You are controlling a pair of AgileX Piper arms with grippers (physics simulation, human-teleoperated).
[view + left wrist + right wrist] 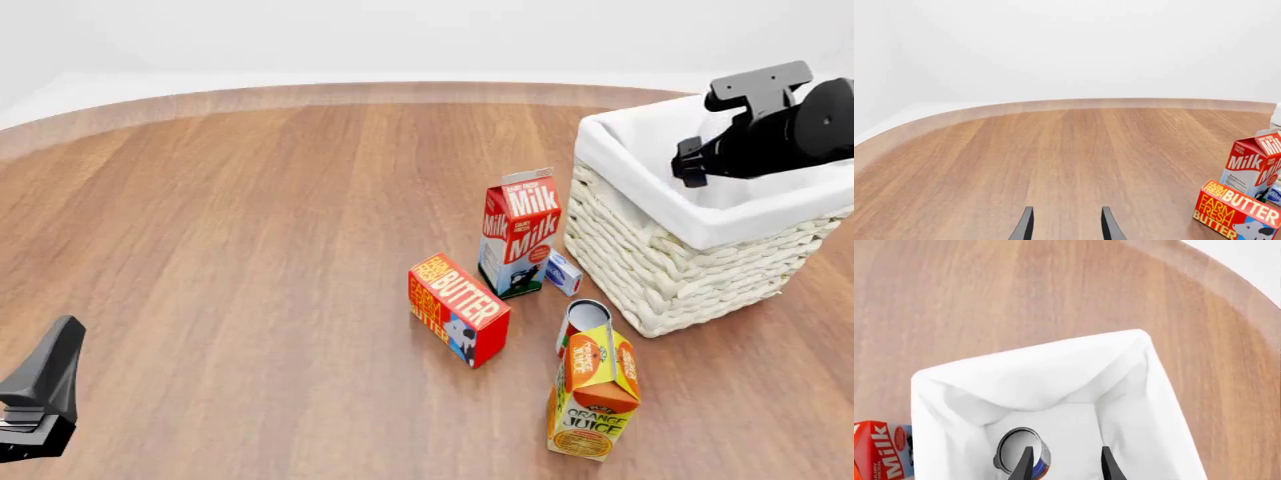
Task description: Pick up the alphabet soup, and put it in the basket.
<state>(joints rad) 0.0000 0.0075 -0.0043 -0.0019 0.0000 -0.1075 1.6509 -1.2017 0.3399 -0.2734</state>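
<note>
Hovering over the large white wicker basket [1167, 405], the right tool [1064, 460] spreads open; small blue-labelled silver-topped soup can [1021, 452] lies inside, at its ten o'clock.

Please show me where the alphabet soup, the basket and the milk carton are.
alphabet soup [1018, 444], right wrist view, on its silver top.
basket [638, 262], front view, on its woven side wall.
milk carton [521, 240], front view, on its red front face.
</note>
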